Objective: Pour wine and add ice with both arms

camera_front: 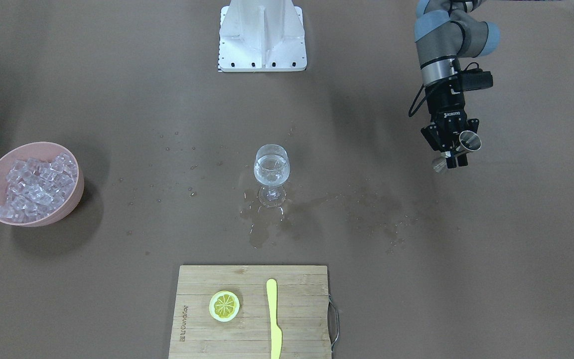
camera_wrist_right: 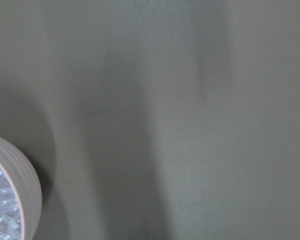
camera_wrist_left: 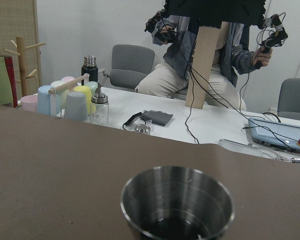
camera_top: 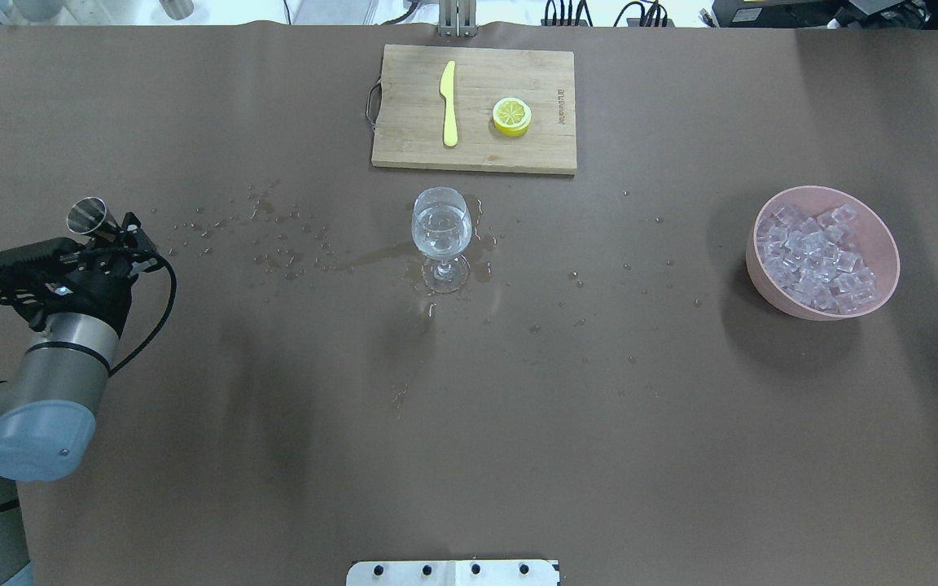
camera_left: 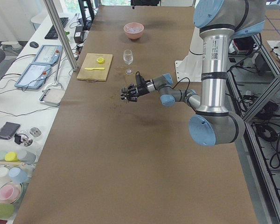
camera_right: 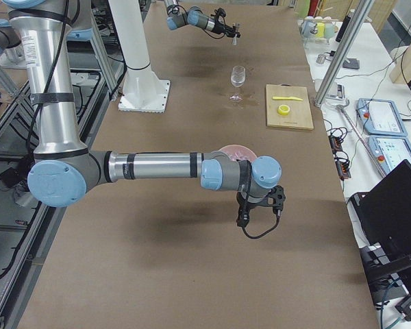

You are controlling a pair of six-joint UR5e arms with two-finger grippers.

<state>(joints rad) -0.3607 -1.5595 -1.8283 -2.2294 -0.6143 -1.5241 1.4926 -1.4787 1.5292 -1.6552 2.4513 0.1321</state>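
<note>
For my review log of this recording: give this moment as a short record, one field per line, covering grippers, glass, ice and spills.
Left gripper: shut on a small steel cup, well away from the glass
Right gripper: near the pink bowl; open or shut cannot tell
Glass: clear stemmed wine glass, upright mid-table, holding colourless wine
Ice: small clear cubes piled in the bowl
Spill: puddle and droplets on the brown table around the glass foot
Board: bamboo cutting board with yellow lemon slice and yellow knife
</note>
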